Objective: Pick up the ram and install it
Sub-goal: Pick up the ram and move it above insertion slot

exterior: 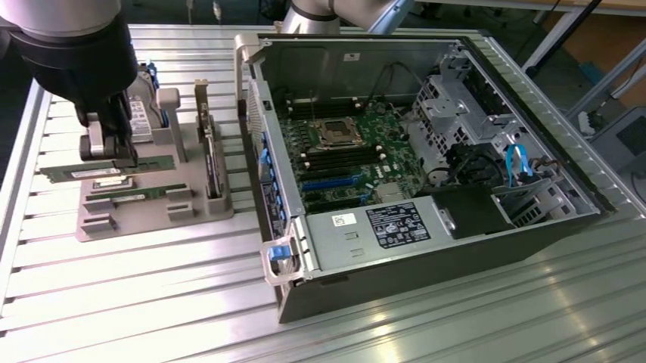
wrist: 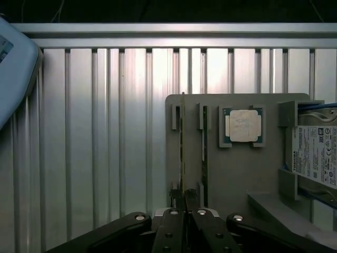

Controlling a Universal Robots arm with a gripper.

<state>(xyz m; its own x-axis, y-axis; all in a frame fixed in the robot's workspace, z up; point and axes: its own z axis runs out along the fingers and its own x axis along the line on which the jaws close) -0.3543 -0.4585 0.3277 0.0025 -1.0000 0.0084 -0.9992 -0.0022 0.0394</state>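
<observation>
The ram (exterior: 153, 163) is a thin green stick held on edge above the grey holder (exterior: 151, 219) at the exterior view's left, one end jutting past the holder's edge. My gripper (exterior: 109, 157) comes down over its middle. In the wrist view the ram (wrist: 182, 147) appears edge-on as a narrow line running away from the gripper (wrist: 184, 203), whose fingers are shut on its near part. The stick is raised out of its slot. The open computer case (exterior: 404, 151) lies at the exterior view's right, its motherboard facing up.
A second green stick (wrist: 204, 142) sits in the neighbouring slot of the holder (wrist: 231, 168). A square silver processor (wrist: 244, 125) and a hard drive (wrist: 316, 155) also rest there. A taller green card (exterior: 210, 159) stands in the holder, next to the case. The ribbed metal table (exterior: 151, 302) lies all around.
</observation>
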